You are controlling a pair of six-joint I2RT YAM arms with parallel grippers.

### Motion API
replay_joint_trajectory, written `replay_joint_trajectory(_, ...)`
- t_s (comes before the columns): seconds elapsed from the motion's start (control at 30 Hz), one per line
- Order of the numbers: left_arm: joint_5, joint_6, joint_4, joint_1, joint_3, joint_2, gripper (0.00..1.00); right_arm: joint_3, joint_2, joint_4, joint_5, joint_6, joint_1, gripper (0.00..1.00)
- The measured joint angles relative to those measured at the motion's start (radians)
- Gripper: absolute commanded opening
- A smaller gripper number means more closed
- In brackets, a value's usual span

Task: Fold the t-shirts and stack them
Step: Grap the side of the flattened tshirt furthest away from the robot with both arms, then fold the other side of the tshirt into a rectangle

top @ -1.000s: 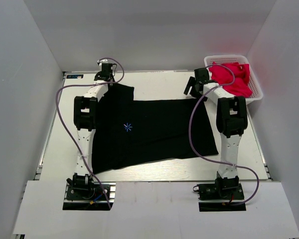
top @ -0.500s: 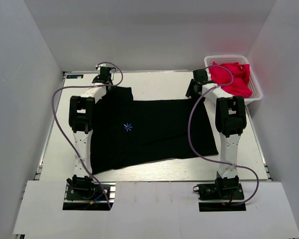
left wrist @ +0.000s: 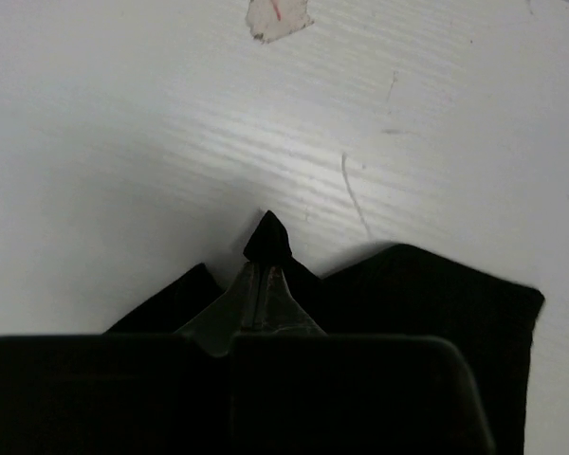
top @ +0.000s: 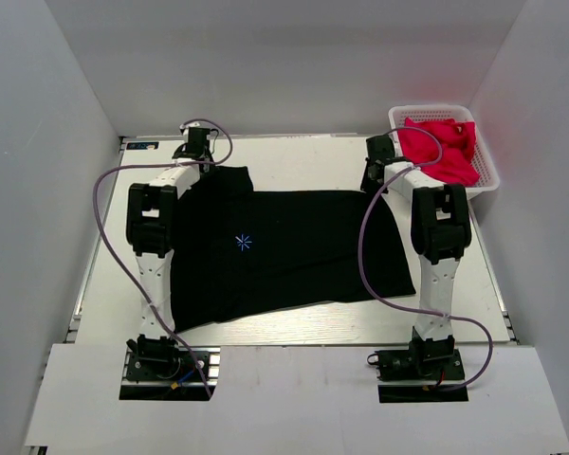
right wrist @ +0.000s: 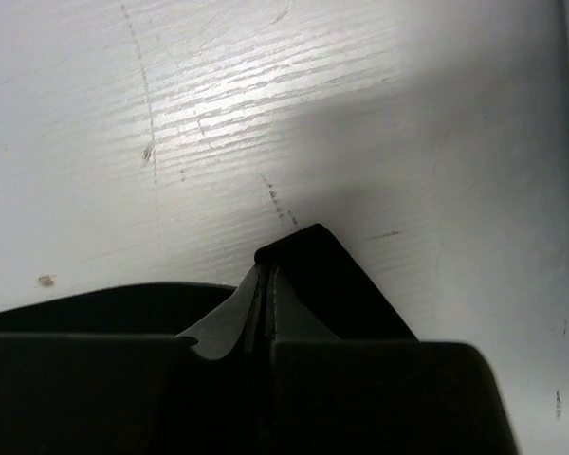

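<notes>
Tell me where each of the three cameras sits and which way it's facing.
Top external: above and behind the bases, looking down at the black t-shirt, table and basket of red cloth; both arms show.
Left wrist: on the left arm, facing down its shut jaws, which pinch a t-shirt edge.
Right wrist: same on the right arm, another edge.
Shared: t-shirt and table.

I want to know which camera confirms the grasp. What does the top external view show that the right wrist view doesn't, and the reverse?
Only top external: the whole black t-shirt spread flat with its starburst print, the left end effector at its far left edge, and the white basket holding red cloth.
Only right wrist: the fingers closed together, with a peak of black cloth pinched between them and poking past the tips.
Both: the right end effector at the shirt's far right corner, on the white table.
</notes>
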Motion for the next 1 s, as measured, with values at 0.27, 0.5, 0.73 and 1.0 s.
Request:
replay_joint_trajectory(0.27, 0.014, -0.064, 0.040, -0.004, -0.364, -0.354, 0.00, -0.186, -0.165, 0.045, -0.027, -0.023, 0.025, 0.00)
replay_joint_trajectory(0.5, 0.081, -0.166, 0.104, -0.011, -0.715, -0.686, 0.00, -0.340, -0.333, 0.121, -0.031, -0.021, 0.032, 0.00)
replay_joint_trajectory(0.73, 0.131, -0.246, 0.076, -0.015, -1.013, -0.978, 0.00, -0.468, -0.409, 0.159, -0.036, -0.018, 0.032, 0.00)
replay_joint_trajectory(1.0, 0.206, -0.341, -0.017, -0.015, -1.198, -1.361, 0.00, -0.490, -0.470, 0.169, -0.025, -0.018, 0.031, 0.00)
